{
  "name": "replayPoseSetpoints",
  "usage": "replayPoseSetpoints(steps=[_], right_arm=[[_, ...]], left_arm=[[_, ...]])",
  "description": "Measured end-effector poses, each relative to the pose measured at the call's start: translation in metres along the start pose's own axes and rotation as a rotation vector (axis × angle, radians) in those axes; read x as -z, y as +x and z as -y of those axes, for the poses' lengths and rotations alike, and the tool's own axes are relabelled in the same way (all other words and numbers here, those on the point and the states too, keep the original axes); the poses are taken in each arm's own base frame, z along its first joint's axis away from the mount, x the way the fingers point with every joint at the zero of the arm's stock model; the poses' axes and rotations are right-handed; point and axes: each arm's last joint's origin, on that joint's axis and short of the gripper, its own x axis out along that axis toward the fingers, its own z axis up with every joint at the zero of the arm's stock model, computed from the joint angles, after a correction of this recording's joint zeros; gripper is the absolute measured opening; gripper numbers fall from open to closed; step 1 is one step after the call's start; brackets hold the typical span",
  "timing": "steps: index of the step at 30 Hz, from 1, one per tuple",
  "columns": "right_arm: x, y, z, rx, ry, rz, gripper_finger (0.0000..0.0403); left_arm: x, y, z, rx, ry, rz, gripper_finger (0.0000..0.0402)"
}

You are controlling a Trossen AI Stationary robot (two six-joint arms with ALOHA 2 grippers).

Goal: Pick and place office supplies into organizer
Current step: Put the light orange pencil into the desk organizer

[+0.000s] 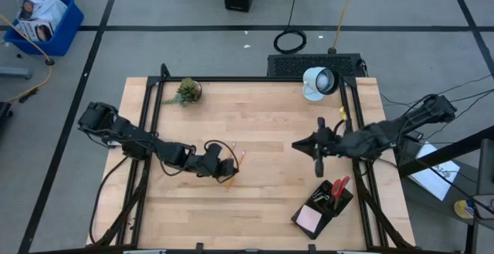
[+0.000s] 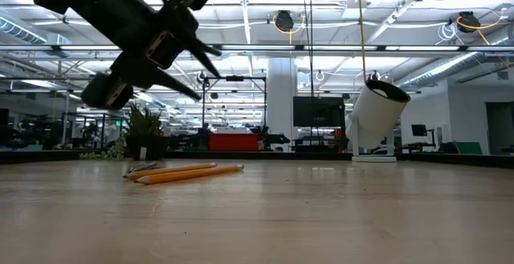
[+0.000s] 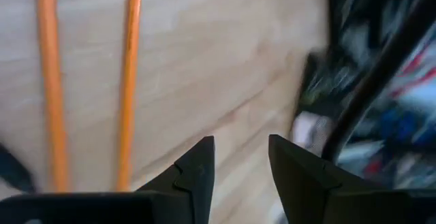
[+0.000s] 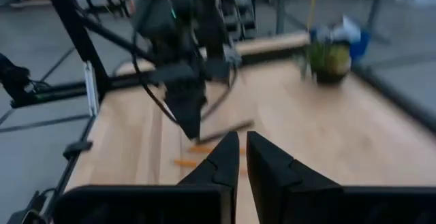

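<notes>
Under the left jaws: two orange-yellow pencils lie side by side on the bare worktop, a dark pen beside them; none is lifted.
Left gripper: the left gripper hangs just above and to one side of the pencils, jaws apart with clear wood between them, nothing held.
Right gripper: the right gripper hovers over mid-worktop, well apart from the pencils and short of the organizer; jaws nearly together, only a thin slit showing, empty.
Organizer: sits at the worktop's near corner on the right arm's side, beyond the right jaws.
Already placed: red-handled scissors and a pink sticky-note pad rest inside the organizer.
Left to do: by my reading, the pencils and the pen by the left jaws remain; roughly half the visible items are in.
Step in hand: likely a fresh approach to the pencils, with the grasp not yet made.
Bystanders: potted plant and white lamp stand at the far edge, away from both jaws.
</notes>
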Motion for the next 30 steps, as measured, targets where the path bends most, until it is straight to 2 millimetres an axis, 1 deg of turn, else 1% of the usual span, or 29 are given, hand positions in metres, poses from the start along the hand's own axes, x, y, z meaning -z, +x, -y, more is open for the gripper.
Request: replayPoseSetpoints(steps=[2, 3, 5, 8, 10, 14, 16, 18, 20, 21, 22, 24, 27, 30], right_arm=[[-0.007, -0.008, 0.003, -0.012, -0.047, 0.056, 0.0021], [-0.010, -0.010, 0.004, -0.015, -0.072, 0.076, 0.0020], [-0.015, -0.014, 0.007, -0.013, -0.095, 0.112, 0.0018], [-0.018, -0.017, 0.014, 0.014, -0.096, 0.128, 0.0015], [-0.019, -0.016, 0.019, 0.046, -0.114, 0.123, 0.0014], [-0.019, -0.011, 0.030, 0.116, -0.150, 0.096, 0.0013], [-0.019, -0.009, 0.036, 0.151, -0.144, 0.093, 0.0013], [-0.021, -0.006, 0.042, 0.188, -0.147, 0.091, 0.0013], [-0.022, -0.003, 0.049, 0.229, -0.153, 0.090, 0.0013], [-0.022, -0.002, 0.052, 0.245, -0.152, 0.085, 0.0013], [-0.022, -0.001, 0.054, 0.259, -0.149, 0.082, 0.0012], [-0.024, 0.000, 0.059, 0.285, -0.133, 0.090, 0.0011], [-0.025, 0.000, 0.065, 0.310, -0.124, 0.091, 0.0011], [-0.026, 0.001, 0.068, 0.327, -0.127, 0.087, 0.0011]], left_arm=[[-0.002, 0.000, 0.003, 0.028, -0.116, 0.049, 0.0143], [-0.002, 0.000, 0.004, 0.039, -0.131, 0.066, 0.0143], [-0.003, 0.000, 0.005, 0.057, -0.091, 0.077, 0.0143], [-0.002, 0.000, 0.006, 0.058, -0.043, 0.046, 0.0143], [0.000, 0.000, 0.003, 0.030, -0.028, 0.034, 0.0143], [0.000, 0.000, 0.000, -0.007, 0.068, 0.034, 0.0143], [0.002, 0.005, 0.000, -0.037, 0.106, 0.024, 0.0143], [0.007, 0.013, 0.008, -0.080, 0.168, -0.020, 0.0143], [0.014, 0.026, 0.023, -0.129, 0.222, -0.079, 0.0143], [0.018, 0.033, 0.030, -0.174, 0.240, -0.109, 0.0143], [0.021, 0.038, 0.033, -0.249, 0.251, -0.125, 0.0143], [0.025, 0.046, 0.035, -0.395, 0.250, -0.126, 0.0143], [0.031, 0.054, 0.050, -0.472, 0.235, -0.076, 0.0143], [0.034, 0.059, 0.055, -0.515, 0.228, -0.052, 0.0143]])
